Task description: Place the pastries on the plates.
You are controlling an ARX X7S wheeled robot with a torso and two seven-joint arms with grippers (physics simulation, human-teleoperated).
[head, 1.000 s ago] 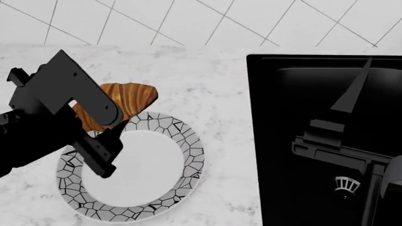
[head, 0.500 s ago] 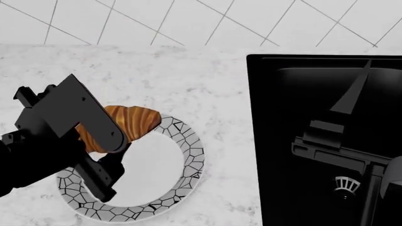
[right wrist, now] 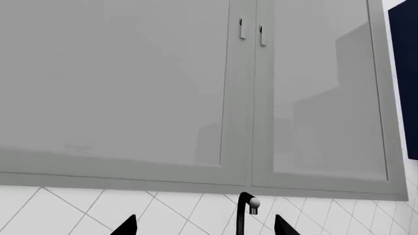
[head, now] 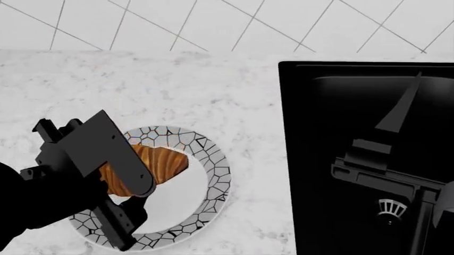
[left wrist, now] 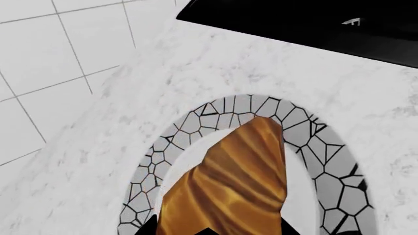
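The left tool (head: 131,175) pinches the croissant (head: 159,162) by 1 end over the mosaic-rimmed plate (head: 212,175). It looks light, flaky and crushable; a gentle grip suits.

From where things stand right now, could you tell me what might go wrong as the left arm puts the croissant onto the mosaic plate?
The croissant sits off centre over the mosaic-rimmed plate, toward its rim, so on release it might come to rest on the rim or roll onto the counter. The left gripper hides much of the pastry in the head view, so contact with the plate is hard to judge; opening too high could let it bounce.
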